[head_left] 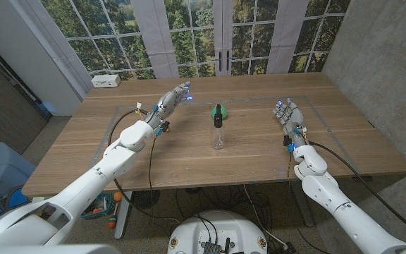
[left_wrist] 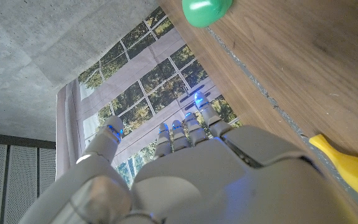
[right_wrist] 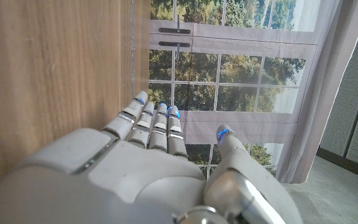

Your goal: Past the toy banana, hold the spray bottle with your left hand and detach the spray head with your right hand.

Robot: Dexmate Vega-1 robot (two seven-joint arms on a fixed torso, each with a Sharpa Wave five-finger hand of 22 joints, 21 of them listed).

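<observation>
Centrally, the spray bottle (head_left: pixel 218 127) stands well apart from both open-fingered hands, left hand (head_left: pixel 173 100) and right hand (head_left: pixel 289 114).

Table (head_left: pixel 189 152): wood, warm brown with visible grain, smooth satin finish.
Spray bottle (head_left: pixel 218 135), standing mid-table: clear glossy plastic body; spray head (head_left: pixel 218 116) dark matt plastic.
Green object (head_left: pixel 219 111), just behind the bottle: smooth plastic with a light sheen.
Toy banana (left_wrist: pixel 347 168), on the table to the bottle's left beside the left hand: smooth yellow plastic, slightly glossy.
Left hand (head_left: pixel 173 99) and right hand (head_left: pixel 290 116): light grey moulded plastic shells, smooth, semi-matt.
White box (head_left: pixel 106 80), at the table's far left corner: matt plastic.
Curtains (right_wrist: pixel 241 46), behind the table: pale cloth, matt.
</observation>
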